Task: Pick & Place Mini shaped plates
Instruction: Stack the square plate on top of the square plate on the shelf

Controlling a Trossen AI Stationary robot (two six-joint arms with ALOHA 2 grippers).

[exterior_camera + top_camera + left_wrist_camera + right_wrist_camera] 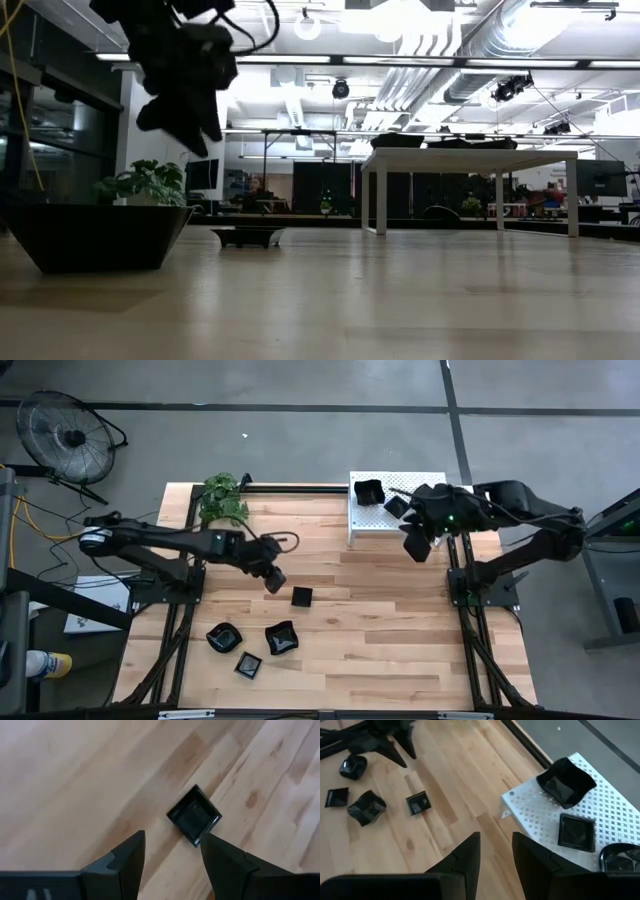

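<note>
Our left hand (274, 580) hovers open and empty above a small square plate (301, 597) on the table (380, 620), while our right hand (418, 547), parted and empty, hangs beside the white rack (368, 520).

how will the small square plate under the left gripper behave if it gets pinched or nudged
The square plate looks rigid, so it probably won't flex between the open left gripper's fingers. Its glossy surface suggests it may slip in a light grip. It sits flat and low on the table, so a nudge would likely slide it rather than tip it.
</note>
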